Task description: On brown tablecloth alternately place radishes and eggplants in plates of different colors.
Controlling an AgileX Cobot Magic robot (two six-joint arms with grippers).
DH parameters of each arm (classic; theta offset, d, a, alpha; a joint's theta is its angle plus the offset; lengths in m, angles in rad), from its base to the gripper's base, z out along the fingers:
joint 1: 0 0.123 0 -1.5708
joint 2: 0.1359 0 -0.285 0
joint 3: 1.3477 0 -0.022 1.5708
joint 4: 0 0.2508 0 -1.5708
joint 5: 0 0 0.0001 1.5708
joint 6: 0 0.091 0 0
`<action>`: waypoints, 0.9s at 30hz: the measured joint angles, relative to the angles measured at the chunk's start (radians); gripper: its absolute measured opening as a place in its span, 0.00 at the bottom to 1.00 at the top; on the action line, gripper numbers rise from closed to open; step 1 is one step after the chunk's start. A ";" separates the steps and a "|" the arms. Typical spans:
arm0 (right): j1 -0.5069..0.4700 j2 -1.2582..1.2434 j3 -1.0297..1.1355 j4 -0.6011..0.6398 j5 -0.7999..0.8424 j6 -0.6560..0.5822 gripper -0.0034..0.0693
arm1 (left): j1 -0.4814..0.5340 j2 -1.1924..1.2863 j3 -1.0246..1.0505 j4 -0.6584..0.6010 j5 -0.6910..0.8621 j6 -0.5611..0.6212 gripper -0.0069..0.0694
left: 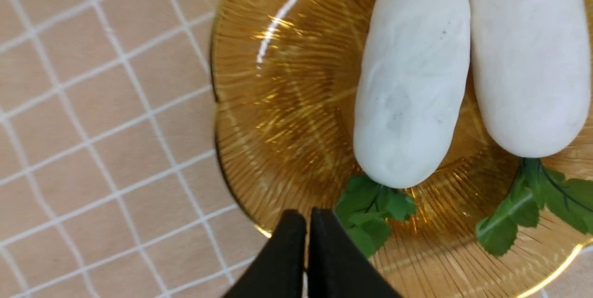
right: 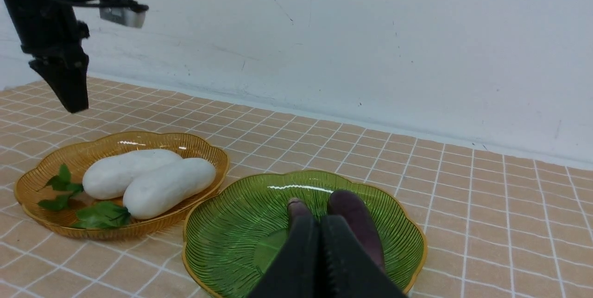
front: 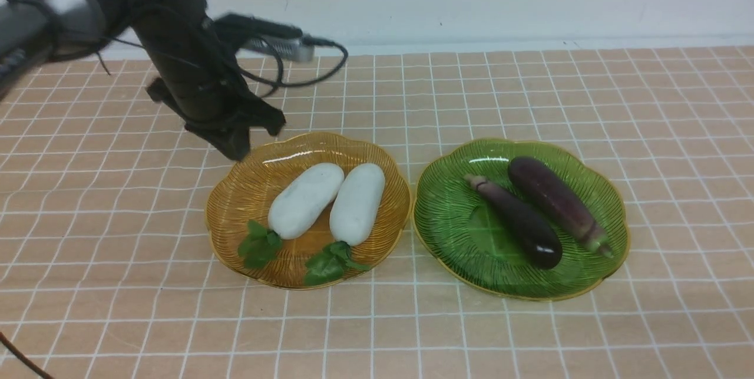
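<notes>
both radishes (front: pixel 327 201) lie side by side in the amber plate (front: pixel 235 208), touching along their length, with the leaf ends toward the robot and their long axes running away from it, a little slanted to the right. both eggplants (front: pixel 533 208) lie in the green plate (front: pixel 453 231), also side by side, slanted the other way, stems pointing in opposite directions. the two plates stand just beside each other on the brown tablecloth (front: pixel 648 131).

the left gripper (front: pixel 235 146) hangs above the near left rim of the amber plate; its jaws are pressed together and carry nothing. the radishes lie to its right and away from the robot, so this arm is the nearer one to them. the right gripper (right: pixel 319 261) has its jaws closed too and is empty; its wrist view looks over the green plate, with the eggplants just ahead of the fingertips.

i judge the sorting finished, so the coming move is probably only to pull the arms back.
</notes>
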 joint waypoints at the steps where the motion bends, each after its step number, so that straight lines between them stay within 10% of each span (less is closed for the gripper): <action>1: -0.002 0.000 0.013 -0.003 0.000 0.000 0.03 | 0.000 -0.009 0.000 0.002 0.003 0.000 0.09; 27: -0.246 0.000 0.172 -0.096 0.026 0.000 0.03 | 0.000 -0.282 0.003 0.005 0.022 -0.038 0.09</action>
